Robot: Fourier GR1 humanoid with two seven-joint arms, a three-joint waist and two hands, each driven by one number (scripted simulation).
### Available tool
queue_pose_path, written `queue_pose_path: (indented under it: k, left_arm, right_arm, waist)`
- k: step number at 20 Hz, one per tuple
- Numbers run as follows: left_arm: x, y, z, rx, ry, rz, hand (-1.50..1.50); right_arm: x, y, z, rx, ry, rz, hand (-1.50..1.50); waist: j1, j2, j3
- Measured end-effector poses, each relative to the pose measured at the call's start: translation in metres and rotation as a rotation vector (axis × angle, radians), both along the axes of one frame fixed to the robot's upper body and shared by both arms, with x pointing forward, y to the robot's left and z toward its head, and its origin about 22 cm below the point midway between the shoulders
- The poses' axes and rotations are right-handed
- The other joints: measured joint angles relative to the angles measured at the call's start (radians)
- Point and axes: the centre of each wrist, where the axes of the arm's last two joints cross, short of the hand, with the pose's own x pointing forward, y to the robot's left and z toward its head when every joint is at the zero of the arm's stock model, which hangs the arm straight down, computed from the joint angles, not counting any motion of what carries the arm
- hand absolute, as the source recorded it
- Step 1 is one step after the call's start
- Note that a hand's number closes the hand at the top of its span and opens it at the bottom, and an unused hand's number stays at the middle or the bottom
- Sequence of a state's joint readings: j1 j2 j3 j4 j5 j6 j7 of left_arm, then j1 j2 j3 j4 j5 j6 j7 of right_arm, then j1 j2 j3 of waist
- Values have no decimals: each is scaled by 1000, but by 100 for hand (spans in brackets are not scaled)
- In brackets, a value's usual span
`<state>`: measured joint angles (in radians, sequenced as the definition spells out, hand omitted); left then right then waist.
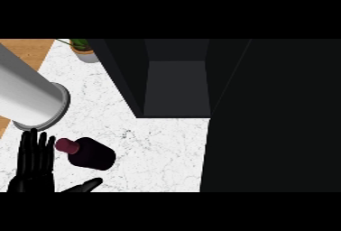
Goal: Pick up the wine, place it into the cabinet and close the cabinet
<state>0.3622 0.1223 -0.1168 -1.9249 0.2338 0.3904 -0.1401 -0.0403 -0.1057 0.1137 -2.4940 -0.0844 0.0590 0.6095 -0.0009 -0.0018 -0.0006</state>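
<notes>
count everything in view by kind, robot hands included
wine bottle: 1
potted plant: 1
cabinet: 1
left hand: 1
grey-white cylinder: 1
total: 5

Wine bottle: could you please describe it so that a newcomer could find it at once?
On the white counter, look in front of the open dark cabinet, to the left. The wine bottle is just right of the black left hand. Its dark red cap sets it apart.
</notes>
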Motion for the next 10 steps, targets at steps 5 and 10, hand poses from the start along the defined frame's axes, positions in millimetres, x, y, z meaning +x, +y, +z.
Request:
queue_pose_path:
  k: [5, 10]
  left_arm:
    - [3, 9, -16, -12, 11, -9, -150]
    - [8, 11, -42, -20, 22, -39, -150]
  right_arm:
    - [1, -1, 1, -2, -2, -4, -150]
    - [-1, 0, -1, -4, 3, 5, -150]
  waist:
    - [-1, 0, 0]
    - [-2, 0, 0]
